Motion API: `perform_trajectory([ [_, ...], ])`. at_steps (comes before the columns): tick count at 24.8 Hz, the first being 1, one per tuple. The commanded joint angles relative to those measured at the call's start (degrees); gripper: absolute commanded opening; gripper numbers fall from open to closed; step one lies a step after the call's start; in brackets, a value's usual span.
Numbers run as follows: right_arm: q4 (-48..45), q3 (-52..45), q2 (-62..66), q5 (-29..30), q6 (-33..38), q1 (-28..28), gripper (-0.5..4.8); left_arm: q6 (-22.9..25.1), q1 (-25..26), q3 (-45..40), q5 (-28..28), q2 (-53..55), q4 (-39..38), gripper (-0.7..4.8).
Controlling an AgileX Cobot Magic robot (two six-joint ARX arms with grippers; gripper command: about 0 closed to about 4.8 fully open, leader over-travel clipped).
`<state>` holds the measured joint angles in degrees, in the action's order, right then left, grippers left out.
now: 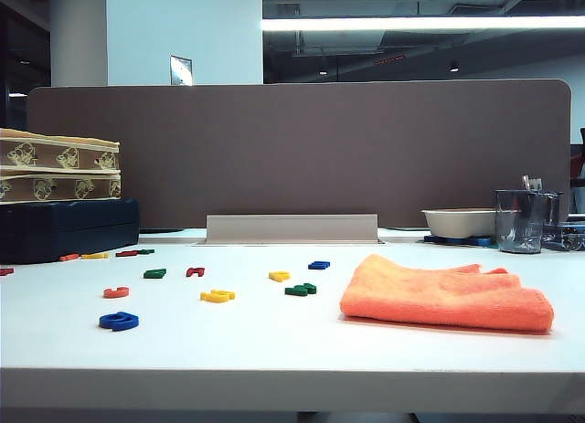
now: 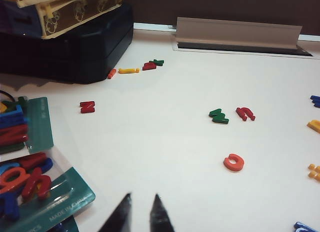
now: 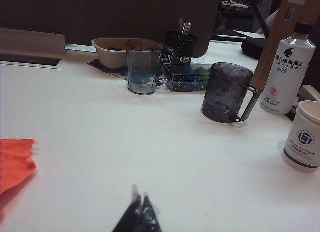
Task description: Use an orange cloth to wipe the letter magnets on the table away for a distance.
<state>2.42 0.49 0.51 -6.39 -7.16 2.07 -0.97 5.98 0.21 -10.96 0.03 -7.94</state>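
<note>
The left gripper [image 2: 141, 212] is slightly parted and the right gripper [image 3: 139, 212] pressed together; both empty, low above the table [image 1: 274, 345]. The orange cloth [image 1: 448, 295] lies right of the letter magnets [image 1: 218, 296]. Best to grip its thick fold firmly first.

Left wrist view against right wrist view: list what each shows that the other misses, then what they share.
Only the left wrist view: the letter magnets scattered on the table, a packet of spare letters, the dark case under stacked boxes, and the left gripper, jaws slightly apart, empty.

Only the right wrist view: an edge of the orange cloth, a dark mug, a clear glass, a bottle, a paper cup, and the right gripper, tips together.

Both: the white table and the divider's grey tray.
</note>
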Motion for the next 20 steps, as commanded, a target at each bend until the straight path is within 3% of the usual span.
perform_trajectory([
  [1, -0.7, 0.0, -0.5, -0.1, 0.1, 0.0, -0.01, 0.0, 0.0, 0.1, -0.5, 0.0, 0.4, 0.48],
  [12, -0.7, 0.0, -0.5, -0.1, 0.1, 0.0, -0.01, -1.3, 0.0, 0.1, -1.1, 0.0, 2.2, 0.48],
  [15, -0.7, 0.0, -0.5, -0.1, 0.1, 0.0, -0.01, -1.2, -0.1, 0.3, -2.4, 0.0, 5.2, 0.14],
  [20, -0.7, 0.0, -0.5, -0.1, 0.1, 0.0, -0.01, -1.2, -0.1, 1.6, -2.4, 0.0, 7.0, 0.11],
])
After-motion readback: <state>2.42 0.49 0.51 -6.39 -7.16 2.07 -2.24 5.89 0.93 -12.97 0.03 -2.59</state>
